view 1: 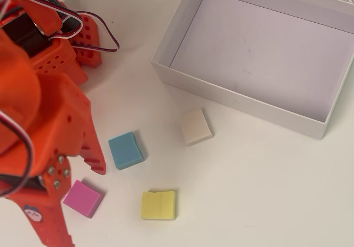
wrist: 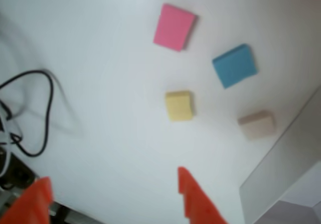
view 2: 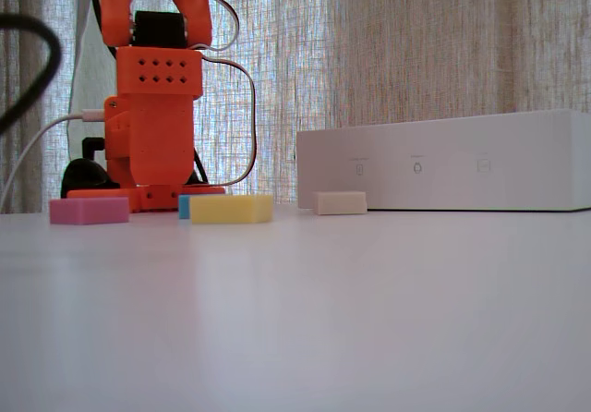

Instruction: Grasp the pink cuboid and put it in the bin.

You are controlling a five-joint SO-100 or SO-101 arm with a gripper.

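The pink cuboid lies flat on the white table at the front left of the overhead view. It also shows in the fixed view and in the wrist view. My orange gripper hangs above the table over the cuboid, open and empty; in the wrist view its two tips stand wide apart at the bottom edge, well short of the cuboid. The bin, a large shallow white box, stands empty at the top right and also shows in the fixed view.
A blue block, a yellow block and a cream block lie between the cuboid and the bin. The arm's base and wires fill the left side. A black cable loops on the table.
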